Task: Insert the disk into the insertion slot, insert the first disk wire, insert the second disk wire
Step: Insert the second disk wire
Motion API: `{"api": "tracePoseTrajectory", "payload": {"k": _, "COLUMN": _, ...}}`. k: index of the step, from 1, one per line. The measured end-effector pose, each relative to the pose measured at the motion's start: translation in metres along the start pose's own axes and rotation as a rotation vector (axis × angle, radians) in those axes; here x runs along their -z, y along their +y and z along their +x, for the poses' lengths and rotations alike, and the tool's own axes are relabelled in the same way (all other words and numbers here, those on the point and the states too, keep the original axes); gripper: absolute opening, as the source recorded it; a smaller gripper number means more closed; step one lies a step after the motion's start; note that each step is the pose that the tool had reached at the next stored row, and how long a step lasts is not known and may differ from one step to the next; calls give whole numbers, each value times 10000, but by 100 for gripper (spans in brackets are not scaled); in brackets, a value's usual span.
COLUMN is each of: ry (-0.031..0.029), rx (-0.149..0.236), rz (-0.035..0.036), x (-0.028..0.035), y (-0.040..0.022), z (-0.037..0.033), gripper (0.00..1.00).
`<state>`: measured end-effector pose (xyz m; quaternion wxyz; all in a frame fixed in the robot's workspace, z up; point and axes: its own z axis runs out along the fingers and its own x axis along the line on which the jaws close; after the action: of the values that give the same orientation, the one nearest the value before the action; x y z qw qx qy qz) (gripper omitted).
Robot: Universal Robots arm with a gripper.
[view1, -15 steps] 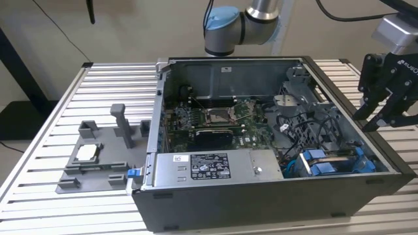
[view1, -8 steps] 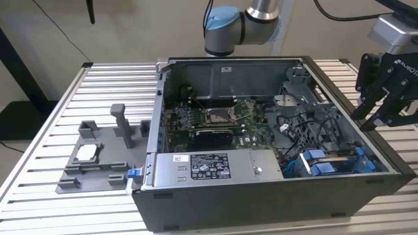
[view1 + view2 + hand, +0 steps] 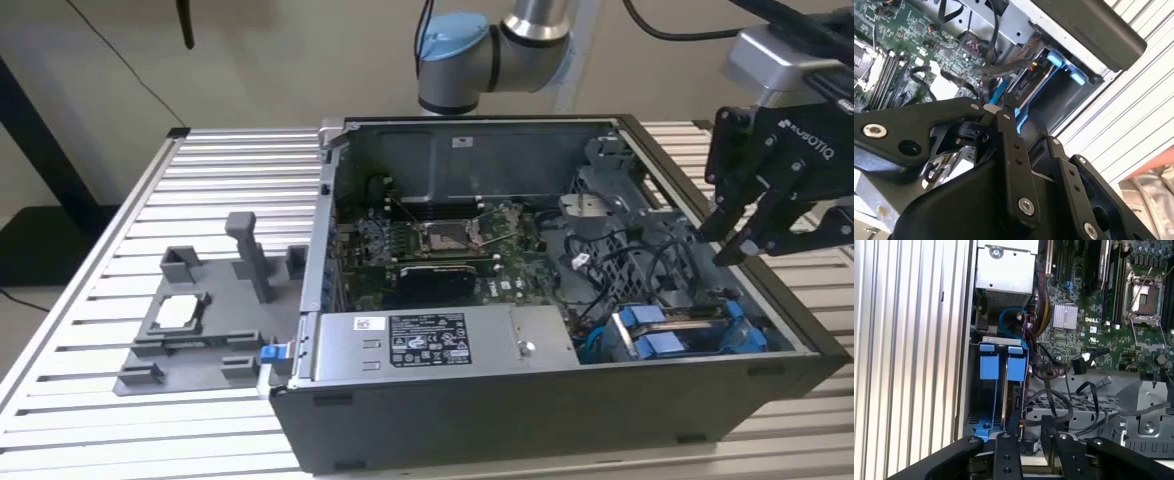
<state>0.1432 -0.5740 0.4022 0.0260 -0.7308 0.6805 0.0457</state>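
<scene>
Blue-framed disk sits in the insertion slot, lower right of the exterior view. The black wires look unplugged, and the gripper hovers above, jaws spread, empty.

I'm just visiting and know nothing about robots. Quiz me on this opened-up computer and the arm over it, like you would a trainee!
1. True or false: the computer case lies open, its motherboard showing.
2. The disk frame's tabs are: A red, B blue, C yellow.
3. Fill in: the gripper hangs over the case at the exterior view's ____.
Key: 1 true; 2 B; 3 right.
</scene>
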Motion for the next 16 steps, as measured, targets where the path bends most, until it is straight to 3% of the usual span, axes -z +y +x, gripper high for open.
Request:
{"api": "tracePoseTrajectory", "payload": {"k": 8, "ry": 0, "rx": -1, "rz": 0, "x": -21, "y": 203, "z": -195, "gripper": 33}}
{"api": "tracePoseTrajectory", "payload": {"k": 16, "ry": 0, "rx": 1, "rz": -1, "x": -24, "y": 229, "z": -217, "gripper": 33}}
